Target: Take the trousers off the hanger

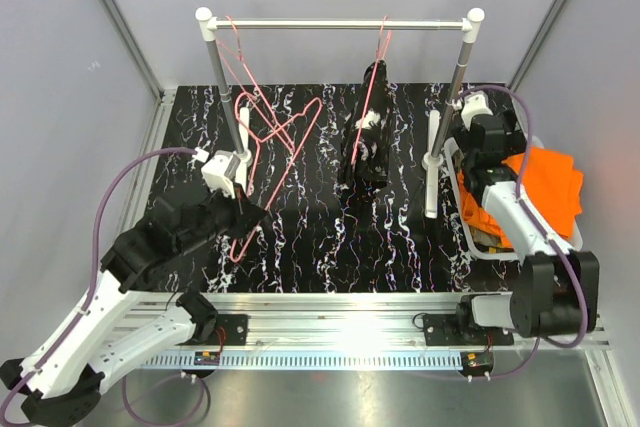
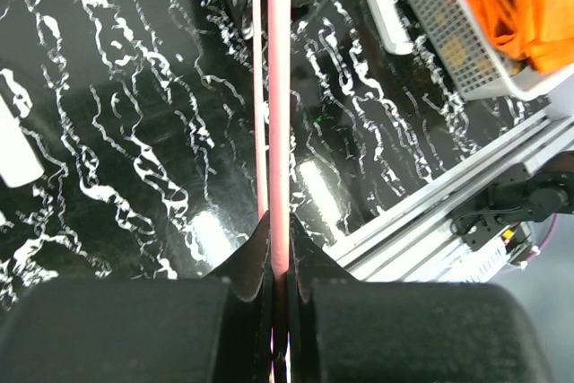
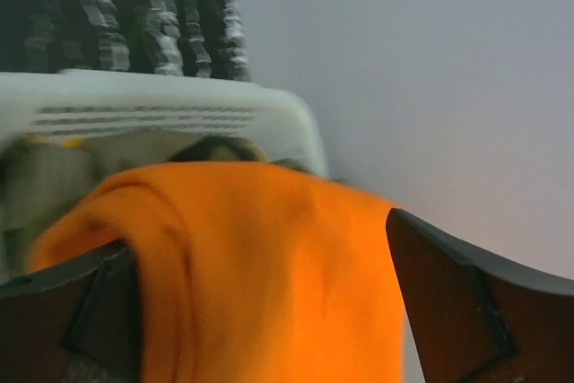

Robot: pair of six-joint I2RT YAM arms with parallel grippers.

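Note:
Black trousers with white markings (image 1: 368, 132) hang from a pink hanger (image 1: 381, 47) on the rail. Bright orange trousers (image 1: 548, 185) lie heaped in the white basket (image 1: 585, 237) at the right, and a bit of olive-brown cloth (image 3: 213, 148) shows under them. My right gripper (image 3: 256, 235) hovers just over the orange trousers (image 3: 269, 284). It is open, with its fingers spread wide on either side of the cloth. My left gripper (image 2: 280, 230) is shut on the thin bar of a bare pink hanger (image 2: 279, 87) high over the table; in the top view that gripper (image 1: 245, 215) is at front left.
A white-footed clothes rack (image 1: 340, 23) spans the back of the black marbled table (image 1: 330, 237), its posts at left and right. More bare pink hangers (image 1: 232, 47) hang at the rail's left end. The basket's mesh wall (image 2: 439, 24) stands right of the table; an aluminium rail runs along the front.

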